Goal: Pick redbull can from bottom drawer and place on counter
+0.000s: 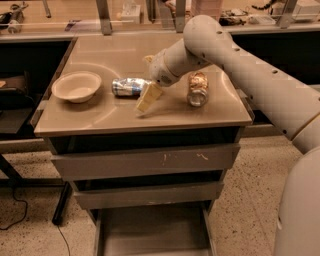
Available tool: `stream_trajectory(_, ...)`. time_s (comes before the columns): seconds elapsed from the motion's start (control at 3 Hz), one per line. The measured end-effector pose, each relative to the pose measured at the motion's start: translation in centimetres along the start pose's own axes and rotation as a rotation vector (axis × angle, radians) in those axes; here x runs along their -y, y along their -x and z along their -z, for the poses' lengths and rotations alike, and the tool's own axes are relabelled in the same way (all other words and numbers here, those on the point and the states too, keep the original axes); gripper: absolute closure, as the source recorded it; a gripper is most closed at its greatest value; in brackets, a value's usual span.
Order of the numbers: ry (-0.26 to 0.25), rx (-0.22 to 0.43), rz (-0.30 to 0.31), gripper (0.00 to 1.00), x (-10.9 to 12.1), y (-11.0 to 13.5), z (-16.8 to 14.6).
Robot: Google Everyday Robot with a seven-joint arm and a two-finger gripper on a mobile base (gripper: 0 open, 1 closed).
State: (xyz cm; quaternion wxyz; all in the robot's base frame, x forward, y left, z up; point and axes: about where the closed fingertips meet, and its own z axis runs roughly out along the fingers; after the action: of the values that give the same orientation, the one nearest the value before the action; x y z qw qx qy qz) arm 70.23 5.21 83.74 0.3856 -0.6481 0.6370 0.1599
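The redbull can [126, 86], silver and blue, lies on its side on the glossy beige counter [115, 115], right of the bowl. My gripper [144, 84] is just above the counter at the can's right end, open, with its near beige finger [148, 97] in front of the can and the far one behind it. The can rests on the counter. The bottom drawer [150, 232] is pulled out below, and its grey floor shows nothing on it.
A cream bowl [76, 86] sits at the counter's left. A golden-brown can with a silver end lies on its side to the right of my gripper. The two upper drawers [145, 160] are shut. A cluttered bench [150, 15] runs behind.
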Motion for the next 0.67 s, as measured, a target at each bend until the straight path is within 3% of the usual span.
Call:
stream_trajectory(0.33,0.006,-0.025,0.008,0.00,0.5,0.6,-0.2)
stream_trajectory(0.67,-0.035,-0.077,0.039,0.00,3.1,3.7,2.2)
